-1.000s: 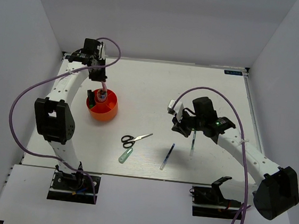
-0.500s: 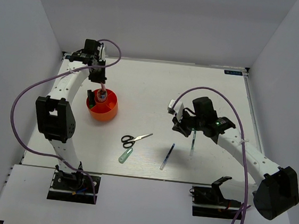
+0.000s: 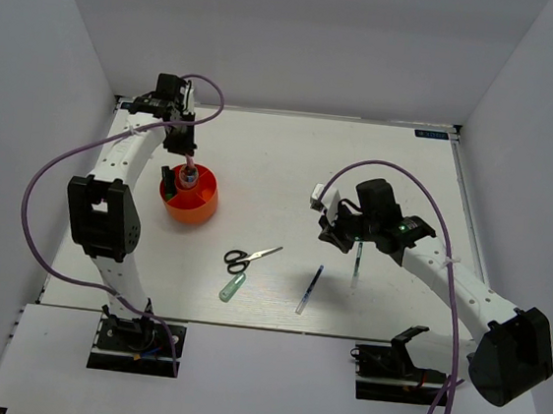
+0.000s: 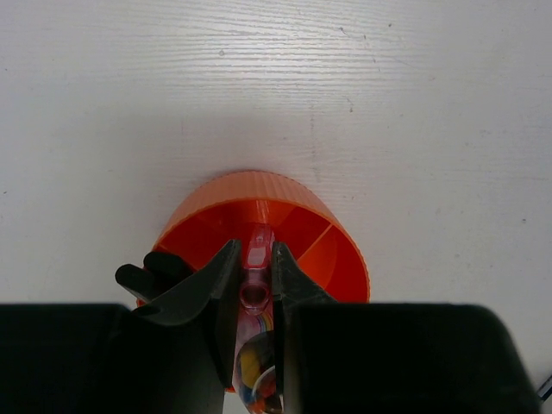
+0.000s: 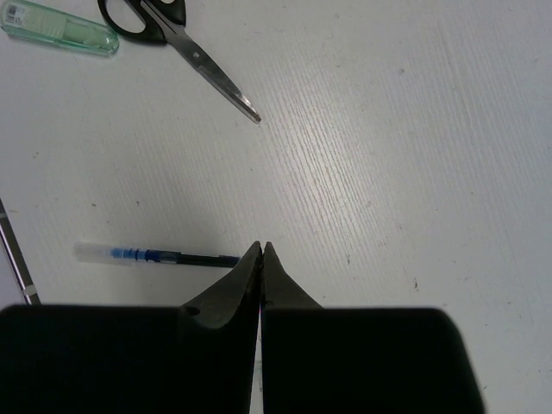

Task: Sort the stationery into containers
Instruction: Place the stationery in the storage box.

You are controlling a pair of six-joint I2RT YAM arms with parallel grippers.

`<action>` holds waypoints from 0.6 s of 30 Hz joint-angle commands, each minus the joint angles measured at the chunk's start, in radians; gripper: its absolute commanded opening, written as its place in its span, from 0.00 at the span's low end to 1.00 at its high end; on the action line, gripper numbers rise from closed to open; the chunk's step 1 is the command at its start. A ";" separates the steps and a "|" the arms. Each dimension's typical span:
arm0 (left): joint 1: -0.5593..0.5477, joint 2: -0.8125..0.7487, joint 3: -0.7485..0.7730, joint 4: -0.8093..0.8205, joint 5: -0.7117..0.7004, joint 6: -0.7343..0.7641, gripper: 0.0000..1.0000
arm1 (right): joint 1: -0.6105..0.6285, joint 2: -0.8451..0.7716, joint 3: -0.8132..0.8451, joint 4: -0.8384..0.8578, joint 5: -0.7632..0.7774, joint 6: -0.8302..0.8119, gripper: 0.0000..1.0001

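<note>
Left arm's elbow has barely shifted; little else. Left gripper (image 4: 255, 250) is clenched on pink correction tape, tip over the orange-red cup (image 4: 259, 185). Drop-off step; next needs release, then straight lift. Right gripper (image 5: 260, 250) is pinched shut.

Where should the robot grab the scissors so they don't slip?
Probably from straight above, pinching the scissors across the shut blades, just past the black handles. They lie flat on the table with the blades together, so that part is narrow and easy to close on.
</note>
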 commanded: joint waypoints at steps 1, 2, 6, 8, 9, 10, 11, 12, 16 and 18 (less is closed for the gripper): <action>0.007 -0.001 0.019 -0.016 -0.004 0.004 0.19 | -0.002 -0.012 -0.008 0.025 0.007 -0.002 0.00; 0.007 0.000 0.016 -0.015 -0.006 0.006 0.22 | -0.004 -0.013 -0.008 0.022 0.008 -0.002 0.00; 0.007 0.002 0.002 -0.013 -0.003 0.006 0.25 | -0.002 -0.010 -0.008 0.025 0.008 0.000 0.00; 0.008 0.002 -0.006 -0.007 -0.027 0.007 0.29 | -0.002 -0.012 -0.009 0.024 0.008 0.001 0.00; 0.007 -0.001 -0.010 -0.009 -0.029 0.006 0.31 | -0.004 -0.012 -0.008 0.025 0.010 0.000 0.00; 0.008 -0.003 -0.010 -0.009 -0.027 0.007 0.35 | -0.003 -0.010 -0.008 0.025 0.011 0.000 0.03; 0.008 -0.003 -0.012 -0.009 -0.030 0.006 0.38 | -0.002 -0.010 -0.009 0.024 0.011 0.000 0.05; 0.007 -0.004 -0.010 -0.010 -0.033 0.006 0.42 | -0.002 -0.009 -0.009 0.025 0.011 0.000 0.08; 0.008 -0.010 -0.009 -0.012 -0.040 0.006 0.59 | -0.001 -0.007 -0.006 0.025 0.008 0.003 0.15; 0.008 -0.009 -0.004 -0.018 -0.041 0.007 0.60 | -0.003 -0.007 -0.006 0.025 0.013 0.001 0.16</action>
